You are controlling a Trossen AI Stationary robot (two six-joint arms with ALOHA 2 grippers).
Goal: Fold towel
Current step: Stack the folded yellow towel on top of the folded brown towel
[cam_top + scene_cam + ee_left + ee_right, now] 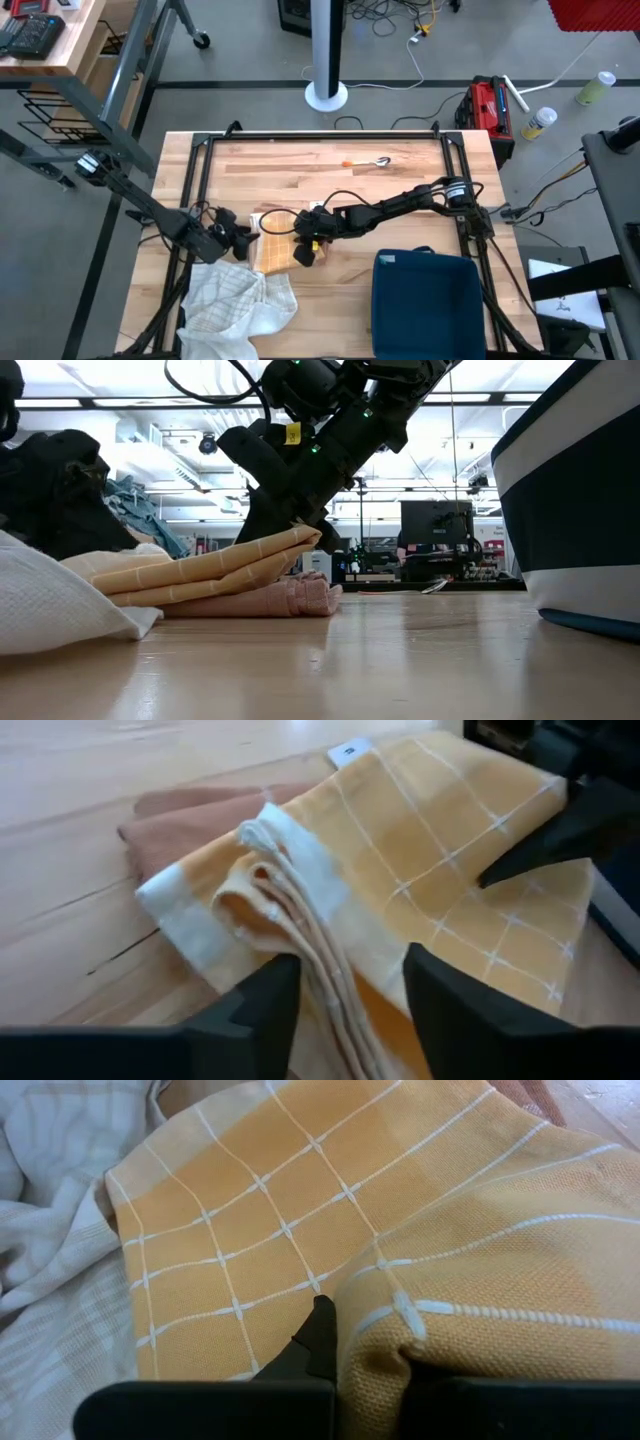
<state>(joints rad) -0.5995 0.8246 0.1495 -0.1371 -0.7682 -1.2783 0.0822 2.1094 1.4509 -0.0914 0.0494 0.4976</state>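
Near the front-left part of the tabletop [400,205], your folded yellow towel [277,252] with its white grid lines sits on top of a pinkish-brown towel [290,598], and you can see that stack clearly in the low view, the yellow layers tilting upward toward the right arm's side. Your left gripper [345,995] is right at the yellow towel's white-banded hem; its fingers [265,1005] stand apart on either side of the bunched fold, with nothing pinched between them. Your right gripper [305,250] comes in from the right side of the tabletop, reaching across the middle, and its fingers are closed on the right-hand edge of the yellow towel: in the right wrist view the cloth puckers right where the dark fingertips [318,1342] bite it. Just beside the stack, toward the front-left corner, you've got a crumpled white towel [238,300] partly hanging at the front edge. A dark blue bin [425,300] sits at the front-right corner, well apart from the towels. Toward the back edge there's a small spoon-like thing with an orange handle [367,162] lying on the wood; I can't tell exactly what it is.
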